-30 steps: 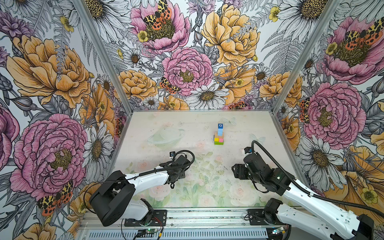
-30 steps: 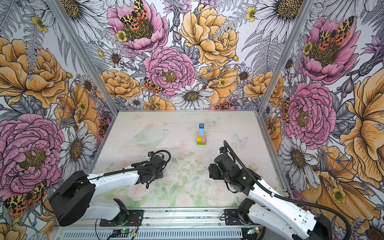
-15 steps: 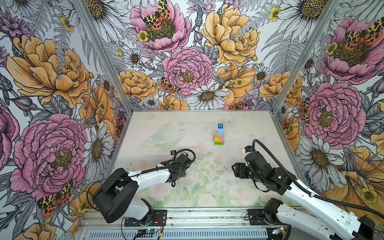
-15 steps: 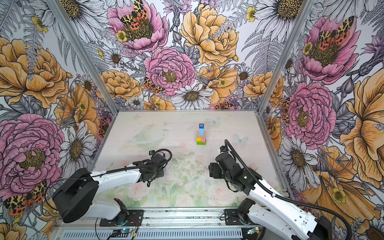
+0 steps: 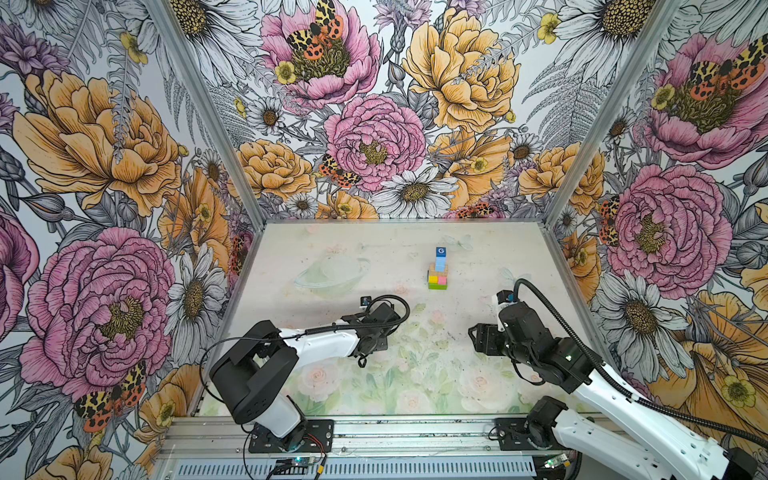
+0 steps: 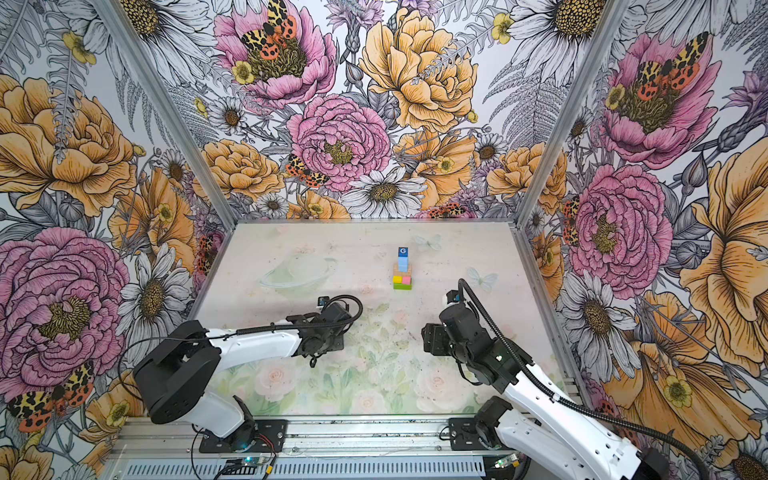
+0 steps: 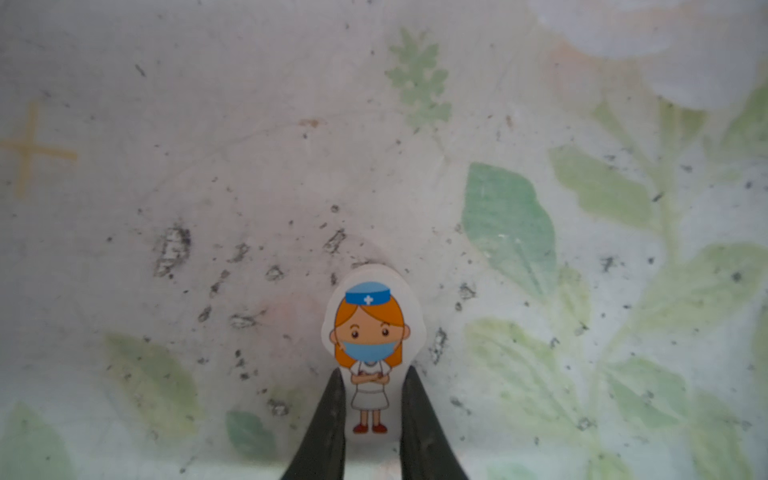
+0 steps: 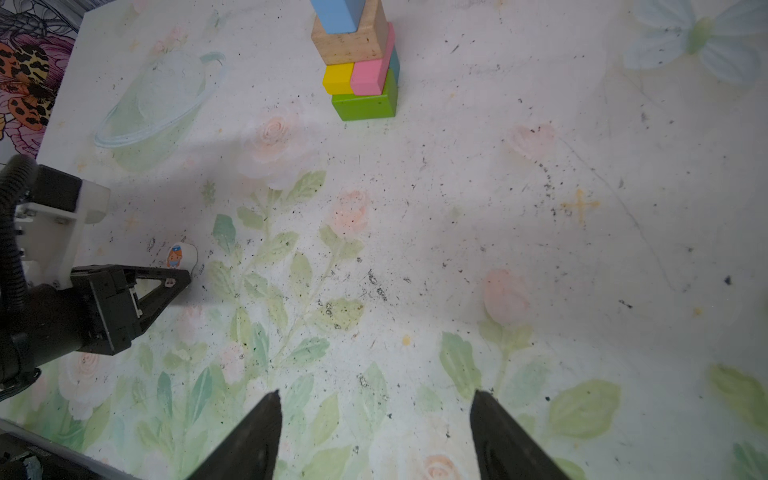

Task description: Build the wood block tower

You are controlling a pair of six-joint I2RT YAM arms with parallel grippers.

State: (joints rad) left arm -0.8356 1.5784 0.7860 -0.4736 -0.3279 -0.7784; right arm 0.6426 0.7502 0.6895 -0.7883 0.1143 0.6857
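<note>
The tower (image 5: 438, 270) stands upright on the table (image 5: 498, 257), toward the far side and right of middle. It has a green brick (image 8: 365, 106) at the bottom, a yellow brick (image 8: 337, 77) and a pink brick (image 8: 368, 77) side by side on it, a tan block (image 8: 349, 43) across those, and light blue blocks (image 5: 440, 262) above, the top cube (image 5: 441, 251) showing a G. The figure (image 7: 370, 332), a flat white piece printed with an orange-haired nurse in blue cap, mask and white dress, is well apart from the tower, nearer and to the left, pinched at its lower half by the left gripper (image 7: 372, 374).
</note>
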